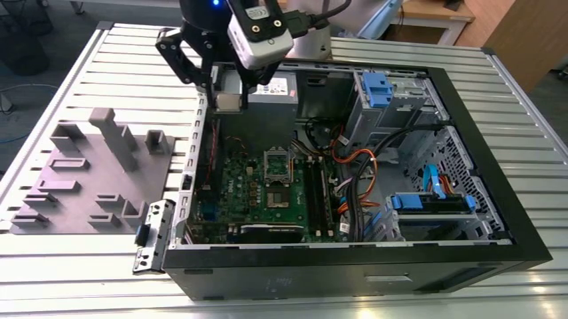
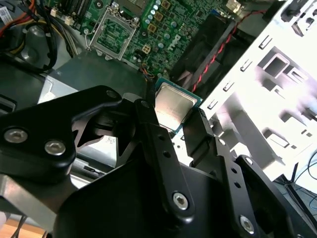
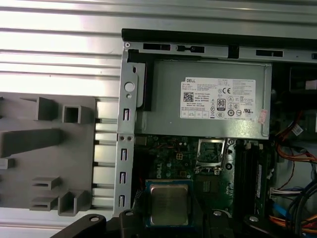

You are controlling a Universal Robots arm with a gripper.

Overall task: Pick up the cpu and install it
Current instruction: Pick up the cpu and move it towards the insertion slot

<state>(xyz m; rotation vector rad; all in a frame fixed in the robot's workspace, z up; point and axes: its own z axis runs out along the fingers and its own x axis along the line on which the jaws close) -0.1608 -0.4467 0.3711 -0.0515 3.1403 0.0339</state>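
Slatted metal table (image 1: 106,53) carries an open computer case (image 1: 355,266); above it, apart from the socket (image 1: 278,163), the gripper (image 1: 228,98) clamps the cpu (image 3: 169,204).

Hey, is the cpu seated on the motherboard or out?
Out. The claw grips the cpu by its edges, raised clear of the motherboard, not seated on it.

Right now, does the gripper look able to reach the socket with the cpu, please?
Probably yes. The gripper holds the cpu above the open case, and nothing visible stands over the socket; the cables lie off to one side of it.
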